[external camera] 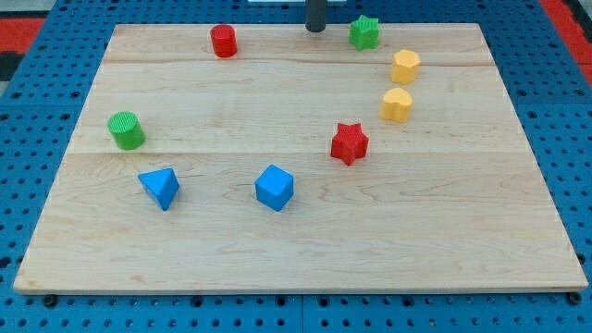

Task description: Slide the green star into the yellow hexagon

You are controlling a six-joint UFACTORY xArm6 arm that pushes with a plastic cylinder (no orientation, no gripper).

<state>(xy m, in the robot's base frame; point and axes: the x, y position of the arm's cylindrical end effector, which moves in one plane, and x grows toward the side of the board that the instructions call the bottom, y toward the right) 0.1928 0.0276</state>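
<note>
The green star [364, 32] lies near the board's top edge, right of centre. The yellow hexagon [405, 67] lies just below and to the right of it, a small gap apart. My tip [316, 29] is at the top edge, a short way to the left of the green star, not touching it. The rod runs up out of the view.
A second yellow block [397, 104] lies just below the hexagon. A red star [350, 142] is at centre right, a red cylinder [223, 41] at top left, a green cylinder [126, 129] at left, a blue pyramid-like block [160, 187] and a blue cube [274, 187] lower down. The wooden board [296, 259] sits on blue pegboard.
</note>
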